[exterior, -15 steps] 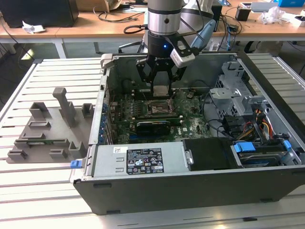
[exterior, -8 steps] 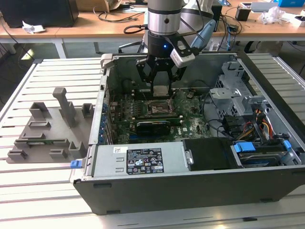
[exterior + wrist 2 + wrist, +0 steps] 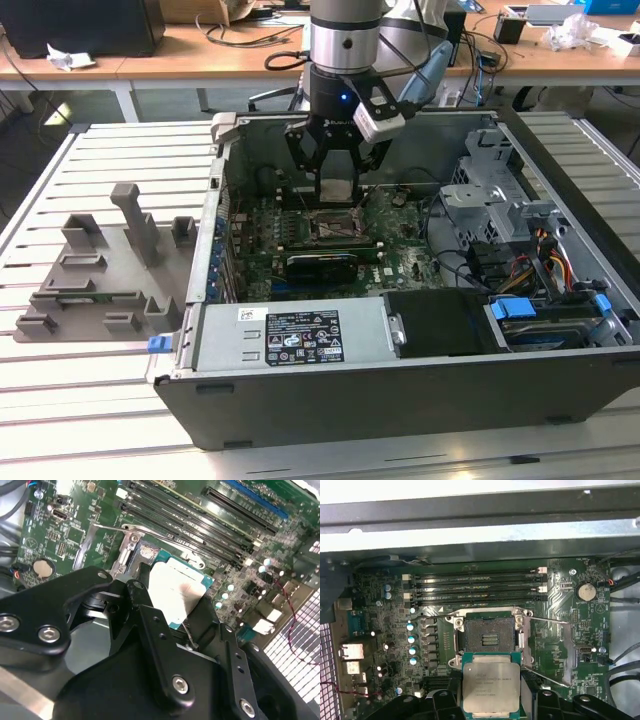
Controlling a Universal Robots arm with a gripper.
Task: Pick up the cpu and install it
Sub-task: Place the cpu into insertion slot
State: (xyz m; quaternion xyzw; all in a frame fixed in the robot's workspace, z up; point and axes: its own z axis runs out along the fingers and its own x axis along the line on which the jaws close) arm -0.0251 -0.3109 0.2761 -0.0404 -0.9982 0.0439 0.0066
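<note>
CPU (image 3: pixel 337 191) sits in the tool (image 3: pixel 337 186), whose two black fingers pinch it by opposite edges above the motherboard (image 3: pixel 405 250) inside the open computer case (image 3: pixel 300 400). In the exterior view the fingers screen most of the chip, leaving a pale patch between them, just above the socket (image 3: pixel 335 228). The chip does not touch the socket.

In the first wrist view the CPU (image 3: pixel 491 687) shows its silver top with a green rim, but its near edge is cut off by the picture's border, and the tool (image 3: pixel 491 702) appears as dark links on either side. There the socket (image 3: pixel 490 637) lies open just beside the chip, its contact field bare, with the memory slots (image 3: pixel 475 587) beyond.

In the second wrist view the tool (image 3: pixel 175 611) linkage hides the near corner of the CPU (image 3: pixel 177 592), and the chip covers much of the socket (image 3: pixel 142 552).

The exterior view also takes in a grey holder tray (image 3: pixel 100 270) on the slatted surface (image 3: pixel 60 400), at that view's left, right beside the case.
</note>
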